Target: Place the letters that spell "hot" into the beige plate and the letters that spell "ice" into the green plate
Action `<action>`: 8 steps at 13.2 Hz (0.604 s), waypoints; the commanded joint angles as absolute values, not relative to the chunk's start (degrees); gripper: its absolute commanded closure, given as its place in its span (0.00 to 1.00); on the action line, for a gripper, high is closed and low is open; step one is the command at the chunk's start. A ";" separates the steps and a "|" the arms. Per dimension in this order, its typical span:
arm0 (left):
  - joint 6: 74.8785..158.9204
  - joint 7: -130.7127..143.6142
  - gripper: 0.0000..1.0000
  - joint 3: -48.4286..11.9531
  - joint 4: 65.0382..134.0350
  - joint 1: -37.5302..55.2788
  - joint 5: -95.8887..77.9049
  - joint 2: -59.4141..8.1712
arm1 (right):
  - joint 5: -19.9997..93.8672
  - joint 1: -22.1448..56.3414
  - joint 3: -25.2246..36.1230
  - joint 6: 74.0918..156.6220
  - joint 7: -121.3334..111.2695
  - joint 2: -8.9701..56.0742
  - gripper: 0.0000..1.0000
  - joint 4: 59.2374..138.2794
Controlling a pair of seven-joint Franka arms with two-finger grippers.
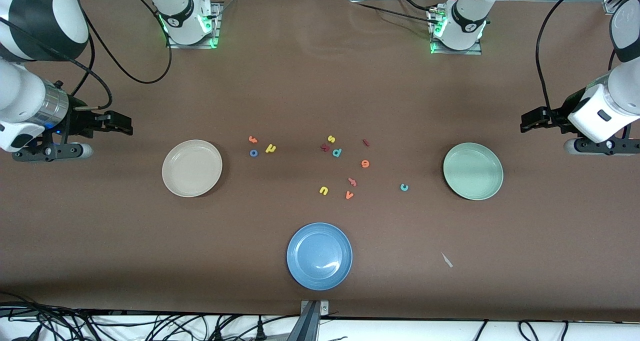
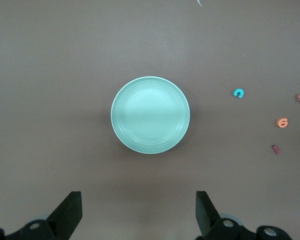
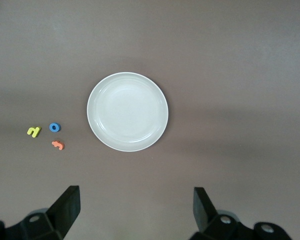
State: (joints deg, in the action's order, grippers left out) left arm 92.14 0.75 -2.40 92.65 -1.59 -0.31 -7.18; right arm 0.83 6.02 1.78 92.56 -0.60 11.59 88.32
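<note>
Round cream-beige plate and round mint-green plate sit bare at opposite bench ends; small foam letters lie scattered between. Left pincer and right pincer, both spread, wait above.

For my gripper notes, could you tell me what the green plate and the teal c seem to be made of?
Green plate: probably smooth plastic or melamine, judging by its even colour, faint concentric rings and soft sheen. Teal c: seemingly matte foam, flat colour with no glint, though it is too small to be sure.
</note>
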 commanded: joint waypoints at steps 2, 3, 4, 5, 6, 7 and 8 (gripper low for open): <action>92.11 1.23 0.00 -2.55 92.99 -1.58 1.32 -6.59 | -0.09 5.71 1.76 90.97 -1.76 12.13 0.00 86.57; 92.11 1.23 0.00 -2.55 92.99 -1.58 1.32 -6.59 | -0.09 5.54 1.93 90.97 -1.67 12.13 0.00 86.57; 92.11 1.23 0.00 -2.55 92.99 -1.67 1.32 -6.59 | -0.09 5.71 1.93 91.05 -1.50 12.22 0.00 86.57; 92.20 1.14 0.00 -2.55 92.99 -1.76 1.32 -6.68 | -0.09 5.71 1.93 91.05 -1.49 12.13 0.00 86.49; 92.28 1.06 0.00 -2.55 92.99 -1.93 1.23 -6.68 | -0.09 5.71 2.11 91.05 -1.67 12.13 0.00 86.48; 92.29 1.05 0.00 -2.55 93.08 -2.02 1.14 -6.68 | -0.09 5.71 2.11 91.05 -1.67 12.04 0.00 86.48; 92.29 1.05 0.00 -2.55 93.08 -2.11 0.88 -6.77 | -0.09 5.71 2.11 91.05 -1.67 12.04 0.00 86.48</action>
